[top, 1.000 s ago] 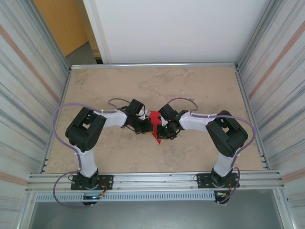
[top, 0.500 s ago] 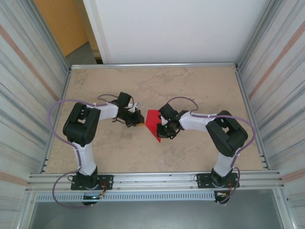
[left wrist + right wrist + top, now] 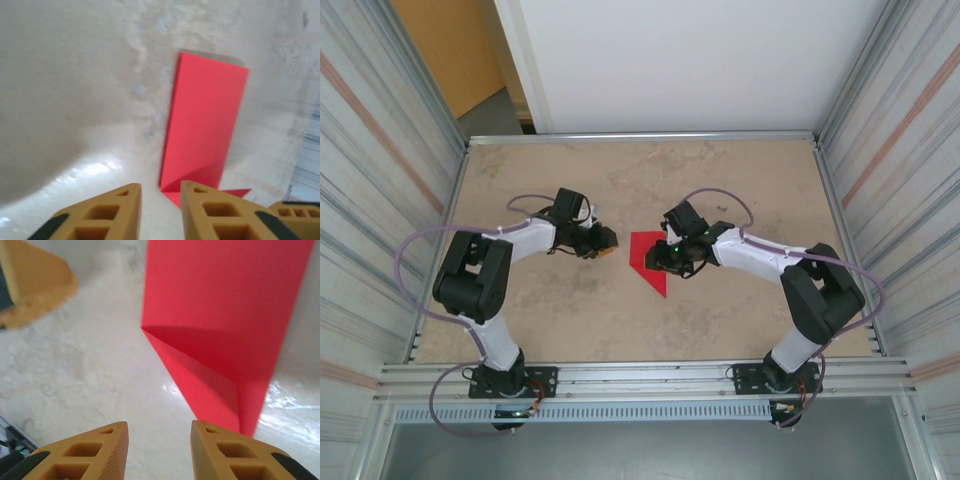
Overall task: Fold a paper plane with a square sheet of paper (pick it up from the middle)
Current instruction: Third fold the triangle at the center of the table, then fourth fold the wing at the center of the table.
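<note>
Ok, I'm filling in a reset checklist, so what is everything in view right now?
red paper: one, bright red, partly folded, flat on the table between the grippers
table: one, beige marbled, under everything
side walls: two, ribbed grey metal, left and right of the table
back panel: one, white, far edge
left gripper: one, orange fingers, open, left of the paper
right gripper: one, orange fingers, open, at the paper's right side

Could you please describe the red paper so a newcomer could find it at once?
Start at the beige marbled table walled by metal panels and look to its middle, between the left gripper and the right gripper. There lies the red paper, flat and partly folded, tapering to a point toward the near edge; it is the one bright red thing there.
</note>
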Robot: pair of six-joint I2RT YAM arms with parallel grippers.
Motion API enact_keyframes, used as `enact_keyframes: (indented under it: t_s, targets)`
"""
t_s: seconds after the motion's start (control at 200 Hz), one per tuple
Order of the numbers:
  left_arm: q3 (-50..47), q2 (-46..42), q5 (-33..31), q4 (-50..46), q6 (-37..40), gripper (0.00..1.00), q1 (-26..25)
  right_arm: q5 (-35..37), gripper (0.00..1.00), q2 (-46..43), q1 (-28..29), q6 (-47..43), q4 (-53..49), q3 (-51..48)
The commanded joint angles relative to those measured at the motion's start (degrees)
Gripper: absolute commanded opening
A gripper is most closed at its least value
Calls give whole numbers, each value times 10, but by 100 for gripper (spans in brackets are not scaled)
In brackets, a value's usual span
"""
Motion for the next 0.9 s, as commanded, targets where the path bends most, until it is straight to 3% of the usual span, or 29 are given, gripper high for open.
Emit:
enact_keyframes:
  t_s: [0.0,0.276,0.892]
  targets:
    - [-32,-16,23,45,-64,34,-17,5,36,14,0,39,26,-1]
    - [-58,16,58,111,-104,36,-39,28,34,54,-8,31,37,-3]
    - [-30,67,98,108,-76,35,-50,25,32,110,-24,20,49,-18]
